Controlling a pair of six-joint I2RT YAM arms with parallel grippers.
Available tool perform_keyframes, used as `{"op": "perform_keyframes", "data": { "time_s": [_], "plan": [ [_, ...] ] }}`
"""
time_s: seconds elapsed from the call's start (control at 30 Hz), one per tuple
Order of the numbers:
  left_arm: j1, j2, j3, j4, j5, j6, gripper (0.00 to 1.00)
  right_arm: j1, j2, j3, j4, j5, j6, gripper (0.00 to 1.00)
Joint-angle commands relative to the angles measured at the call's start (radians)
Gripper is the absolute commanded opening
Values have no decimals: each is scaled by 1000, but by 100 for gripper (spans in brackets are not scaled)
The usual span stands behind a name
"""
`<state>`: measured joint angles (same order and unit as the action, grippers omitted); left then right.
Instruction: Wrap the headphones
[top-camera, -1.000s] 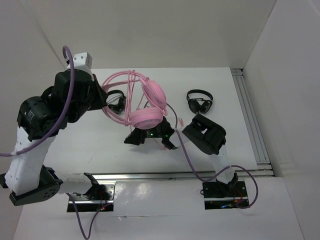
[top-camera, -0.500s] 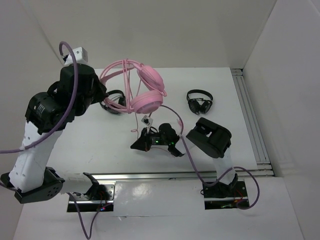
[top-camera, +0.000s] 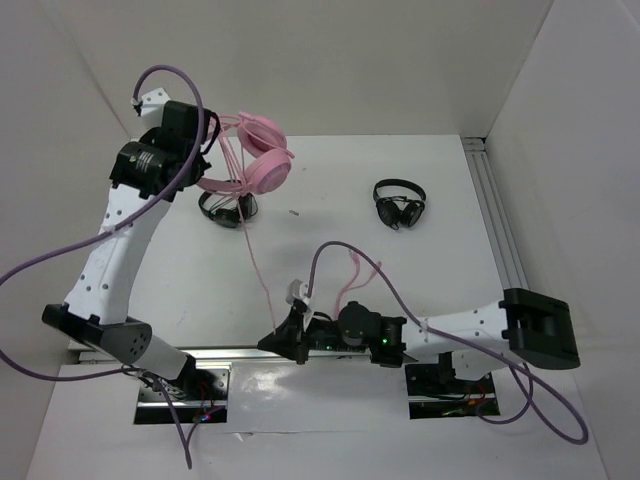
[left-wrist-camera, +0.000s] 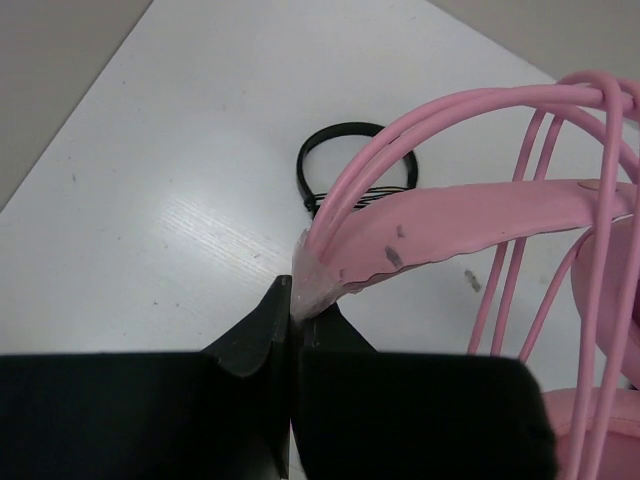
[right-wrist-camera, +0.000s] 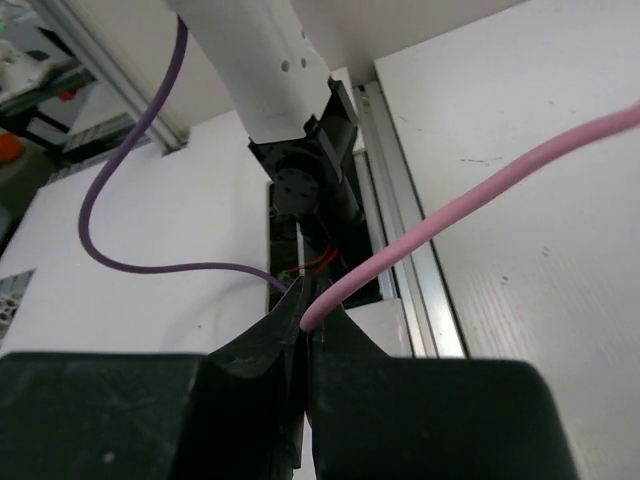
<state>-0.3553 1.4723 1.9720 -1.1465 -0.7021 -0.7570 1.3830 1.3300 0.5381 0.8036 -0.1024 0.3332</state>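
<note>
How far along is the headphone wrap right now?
Done: several cable turns already seem to lie over the headband. In hand: left gripper clamps the headband, right gripper pinches the cable, stretched toward the table's near edge. Left: winding that long free run.

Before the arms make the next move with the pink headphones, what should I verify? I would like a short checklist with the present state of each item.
1. Left gripper shut on the headband: ok.
2. Right gripper shut on the cable: ok, pinched between the fingertips.
3. Headphones lifted off the table: ok, they hang from the left gripper.
4. Cable clear of the left black headphones: cannot tell, it passes close beside them.
5. Cable clear of the right black headphones: ok, they lie well apart.
6. Free end of the cable located: cannot tell.
</note>
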Motion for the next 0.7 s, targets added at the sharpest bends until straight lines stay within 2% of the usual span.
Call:
{"op": "perform_keyframes", "data": {
  "time_s": [0.0,0.17,0.27,0.37,0.47,0.63,0.67],
  "plan": [
    [29,14,-57,160,-54,-1,0,62,-108,48,-259,244,-114,0],
    [38,25,-215,191,-54,120,0,76,-204,210,-604,426,-253,0],
    [38,-59,-384,267,-2,191,0,76,-215,336,-784,596,-327,0],
    [-8,-105,-510,321,-9,252,0,18,-215,420,-860,715,-390,0],
    [-97,-115,-602,321,-86,275,0,-79,-215,529,-929,670,-425,0],
    [-247,-113,-700,312,-45,326,0,-166,-201,625,-940,731,-540,0],
    [-272,-147,-737,324,-45,335,0,-223,-192,638,-952,731,-540,0]
  ]
}}
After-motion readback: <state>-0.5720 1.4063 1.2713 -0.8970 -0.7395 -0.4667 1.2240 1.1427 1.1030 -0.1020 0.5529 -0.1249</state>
